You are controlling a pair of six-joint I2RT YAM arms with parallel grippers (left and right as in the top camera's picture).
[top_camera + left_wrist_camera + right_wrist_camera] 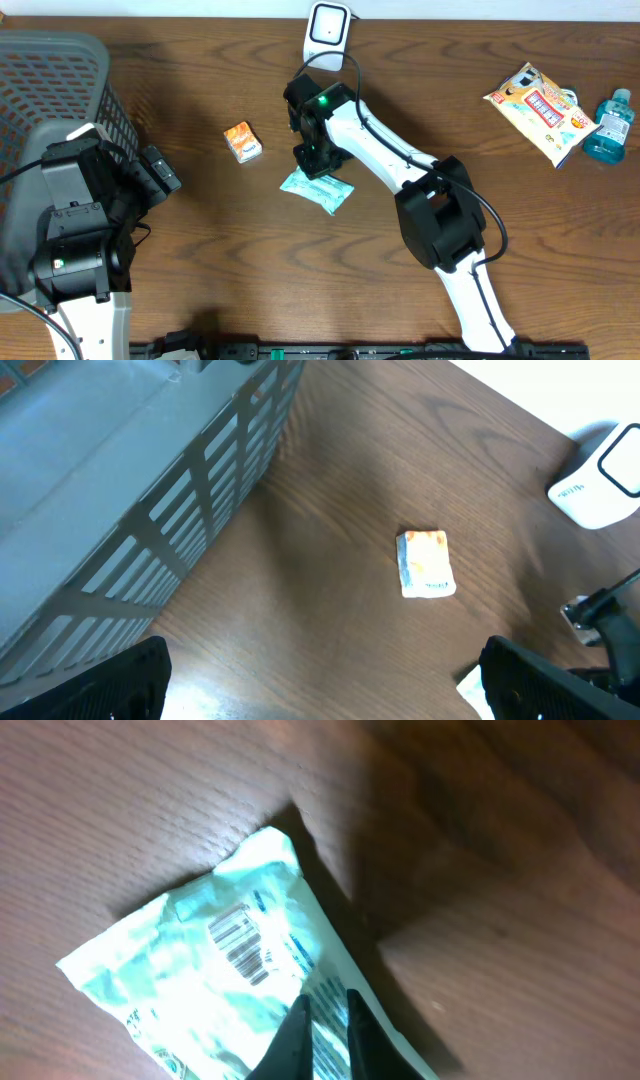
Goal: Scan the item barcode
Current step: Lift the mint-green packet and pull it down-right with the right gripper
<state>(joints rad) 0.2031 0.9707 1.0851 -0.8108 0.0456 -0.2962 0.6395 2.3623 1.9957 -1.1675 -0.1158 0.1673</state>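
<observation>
A teal and white packet (320, 191) lies flat on the wooden table, its barcode (240, 938) facing up in the right wrist view. My right gripper (313, 165) comes down on its upper edge, and its dark fingers (328, 1005) are nearly shut just over the packet (190, 980). The white scanner (329, 30) stands at the far edge, just behind that arm. My left gripper (160, 170) hangs at the left beside the basket, open wide (323, 680) and empty.
A small orange box (243, 141) (426, 563) lies left of the packet. A grey slatted basket (50, 90) (150, 510) fills the far left. At the far right lie a yellow snack bag (540, 110) and a blue bottle (608, 125).
</observation>
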